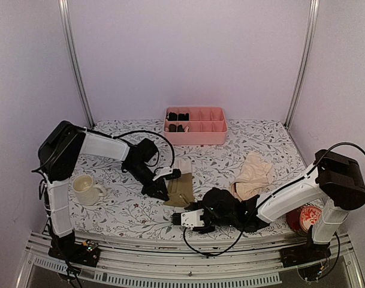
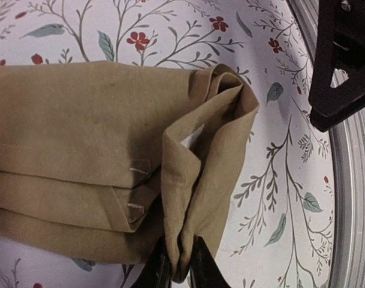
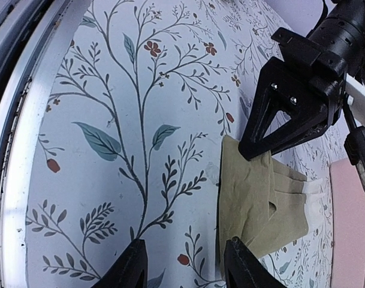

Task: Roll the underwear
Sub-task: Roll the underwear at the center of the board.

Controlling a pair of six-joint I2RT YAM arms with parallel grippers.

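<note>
The olive-brown underwear (image 1: 181, 191) lies folded flat in the middle of the table, its cream-white part (image 1: 183, 165) toward the back. My left gripper (image 2: 179, 267) is shut on a raised fold at its near corner (image 2: 200, 156). From above, that left gripper (image 1: 161, 191) sits at the garment's left edge. My right gripper (image 3: 185, 267) stands open low over the tablecloth, one finger (image 3: 242, 264) at the edge of the olive underwear (image 3: 260, 198). The top view puts the right gripper (image 1: 175, 219) just in front of the garment. The peach-beige underwear (image 1: 254, 174) lies crumpled to the right.
A pink compartment tray (image 1: 213, 137) with small black bundles stands at the back centre. A cream mug (image 1: 86, 189) sits at the left beside the left arm. A red patterned object (image 1: 305, 219) is at the right front. The table's metal front rail (image 3: 14, 180) runs close by.
</note>
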